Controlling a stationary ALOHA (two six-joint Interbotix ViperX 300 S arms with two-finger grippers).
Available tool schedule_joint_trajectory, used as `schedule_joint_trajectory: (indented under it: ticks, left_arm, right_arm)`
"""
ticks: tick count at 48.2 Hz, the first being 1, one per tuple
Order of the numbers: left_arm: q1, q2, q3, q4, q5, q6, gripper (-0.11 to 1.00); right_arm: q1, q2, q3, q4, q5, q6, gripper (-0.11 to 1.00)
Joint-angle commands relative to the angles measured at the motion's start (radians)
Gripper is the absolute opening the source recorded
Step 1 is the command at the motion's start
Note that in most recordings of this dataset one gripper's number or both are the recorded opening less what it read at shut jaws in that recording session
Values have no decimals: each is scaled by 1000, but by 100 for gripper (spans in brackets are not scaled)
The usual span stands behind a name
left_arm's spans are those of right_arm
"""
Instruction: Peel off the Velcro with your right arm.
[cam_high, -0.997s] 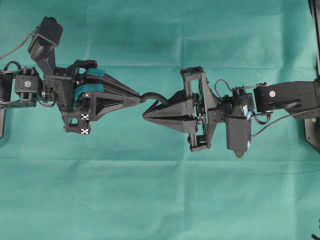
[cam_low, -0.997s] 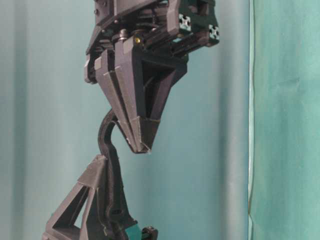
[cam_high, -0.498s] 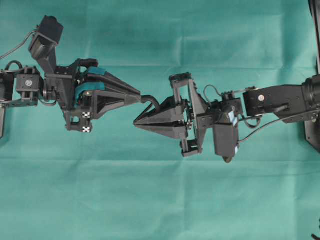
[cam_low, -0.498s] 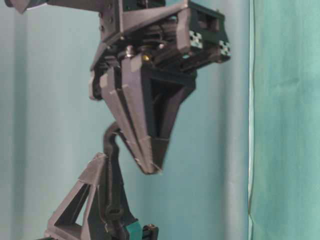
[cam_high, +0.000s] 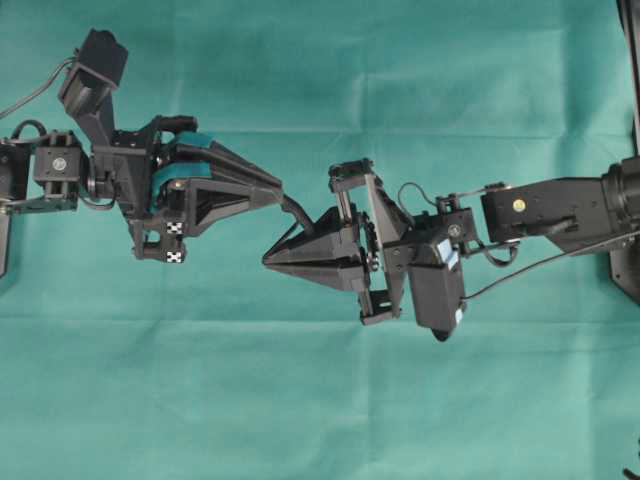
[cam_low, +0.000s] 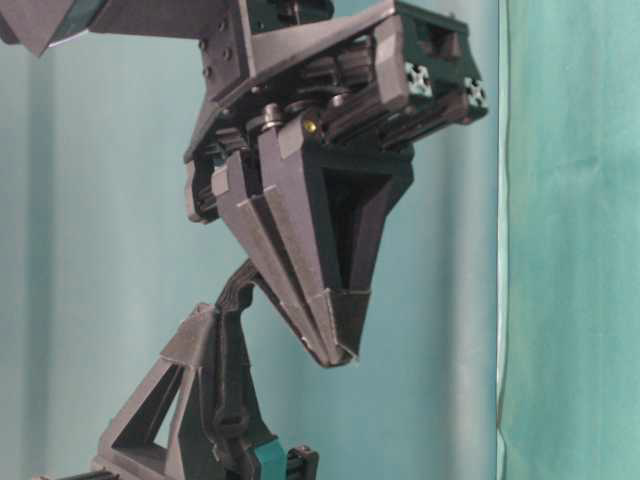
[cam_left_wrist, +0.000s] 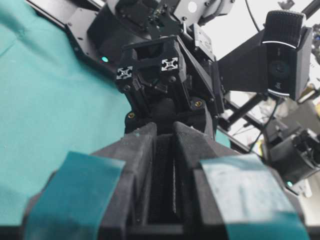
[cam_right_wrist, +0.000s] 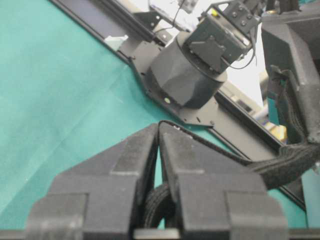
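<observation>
- Overhead shot: the left gripper, the one with teal patches, sits left of centre with its tip pointing right. Its jaws are pressed together on one end of the Velcro.
- The right gripper, all black, comes in from the right edge, tip pointing left and sitting just below the left one's tip.
- The Velcro is a short black strap curving from the left tip down and right into the right gripper, up off the green cloth.
- Right wrist view: jaws shut at the tip, and the strap runs from between them out to the right.
- Table-level view: the strap bends between both grippers.
</observation>
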Motion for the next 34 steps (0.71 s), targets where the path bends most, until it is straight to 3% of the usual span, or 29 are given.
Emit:
schedule_joint_trajectory:
  ticks: [1,25,34]
  left_arm:
    - [8,-9,-12,-2,-20,2,10]
    - [8,-20,5,-2,-20,2,10]
    - [8,-31,17,-2,-20,3,10]
  right_arm:
    - [11,-9,-21,-2,3,2,-9]
    - [9,-61,26,-2,29,6,-9]
    - [9,-114,77,5,29,58,-9]
